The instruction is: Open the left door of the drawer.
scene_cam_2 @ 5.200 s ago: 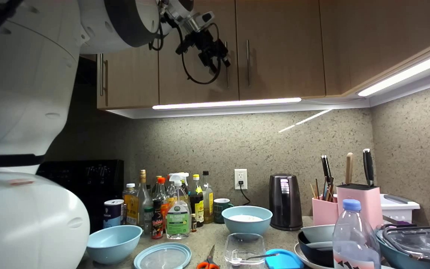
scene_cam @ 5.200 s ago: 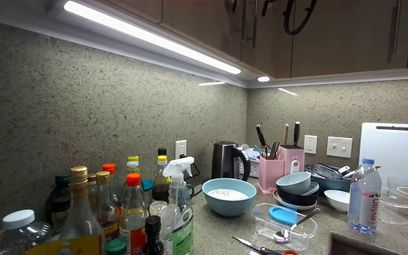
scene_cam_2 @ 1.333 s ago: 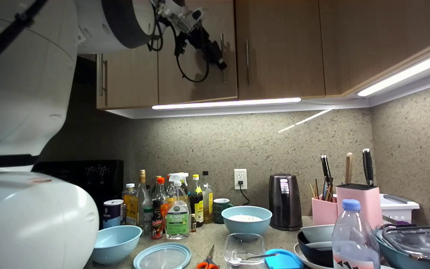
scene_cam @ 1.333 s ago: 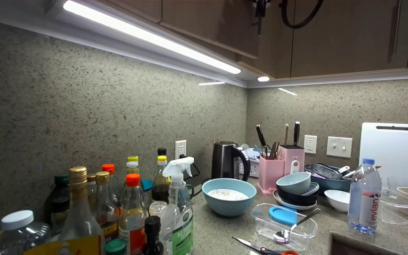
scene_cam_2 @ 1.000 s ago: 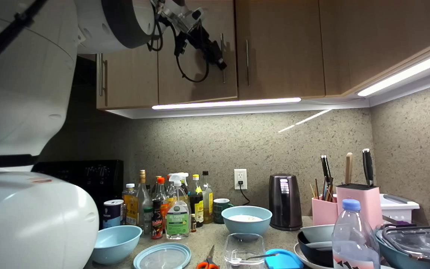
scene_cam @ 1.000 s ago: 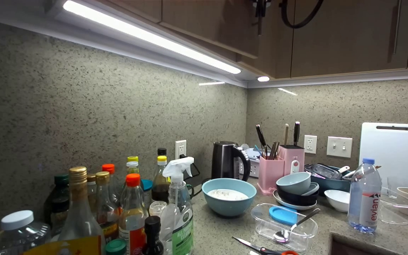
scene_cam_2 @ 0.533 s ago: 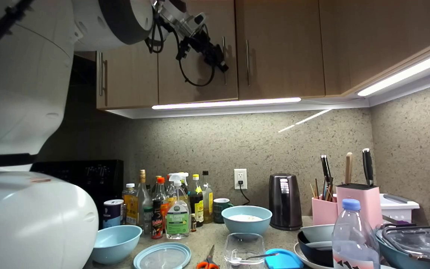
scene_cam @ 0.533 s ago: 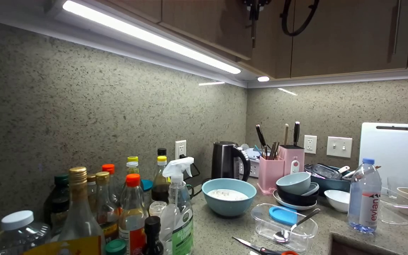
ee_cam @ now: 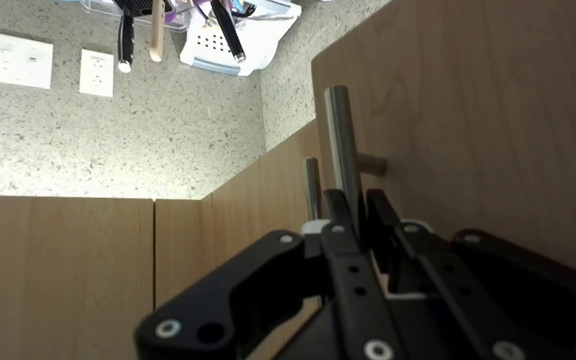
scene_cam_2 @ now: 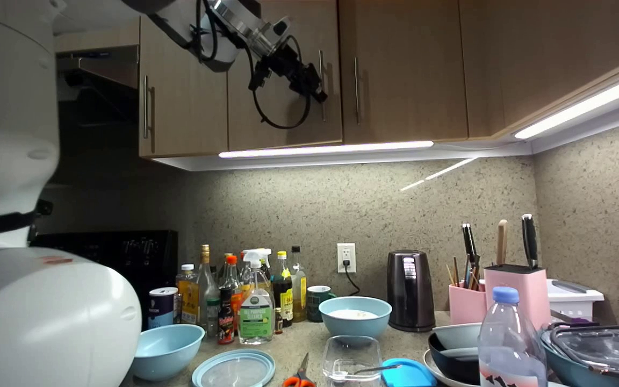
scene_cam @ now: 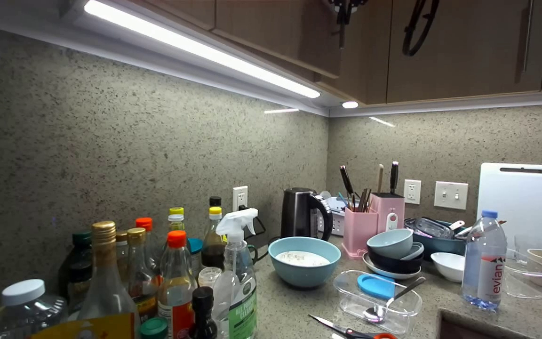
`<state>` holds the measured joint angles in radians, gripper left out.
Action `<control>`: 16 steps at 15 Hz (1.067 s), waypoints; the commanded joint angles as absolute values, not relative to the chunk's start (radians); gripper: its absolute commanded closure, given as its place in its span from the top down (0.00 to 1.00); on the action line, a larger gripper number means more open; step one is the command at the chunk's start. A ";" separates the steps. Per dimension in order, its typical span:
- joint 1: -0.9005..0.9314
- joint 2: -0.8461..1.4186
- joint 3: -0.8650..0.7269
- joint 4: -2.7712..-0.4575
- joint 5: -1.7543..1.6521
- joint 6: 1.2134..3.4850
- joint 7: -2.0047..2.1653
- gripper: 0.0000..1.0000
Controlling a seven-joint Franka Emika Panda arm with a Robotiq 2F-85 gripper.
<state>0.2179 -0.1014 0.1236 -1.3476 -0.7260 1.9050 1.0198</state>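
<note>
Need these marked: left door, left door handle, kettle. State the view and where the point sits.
Left door (ee_cam: 473,125): wrist view, middle of the front panel.
Left door handle (ee_cam: 340,122): wrist view, bare bar near its visible end.
Kettle (scene_cam_2: 411,293): in an exterior view, on its dark body.

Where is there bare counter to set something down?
A patch of counter lies bare between spray bottle, white-filled blue bowl, scissors and clear container; a smaller one between that container, white bowl and water bottle. Crowded: the clustered bottles and stacked dishes.
</note>
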 commanded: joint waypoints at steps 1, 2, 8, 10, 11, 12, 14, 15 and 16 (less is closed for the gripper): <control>0.223 -0.303 0.131 -1.584 -0.758 1.949 1.151 0.04; 0.222 -0.334 0.131 -1.623 -0.763 1.957 1.178 0.04; 0.157 -0.304 0.170 -1.595 -0.739 1.987 1.100 0.15; 0.157 -0.316 0.170 -1.607 -0.738 1.989 1.101 0.04; 0.153 -0.337 0.171 -1.639 -0.747 2.014 1.088 0.04; 0.141 -0.355 0.174 -1.665 -0.757 2.033 1.088 0.04; 0.118 -0.415 0.179 -1.740 -0.766 2.065 1.108 0.04; 0.104 -0.448 0.185 -1.778 -0.773 2.066 1.131 0.04; 0.091 -0.477 0.189 -1.809 -0.772 2.068 1.147 0.04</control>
<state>0.1442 -0.3370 0.1682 -1.6564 -0.7616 2.0560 1.0896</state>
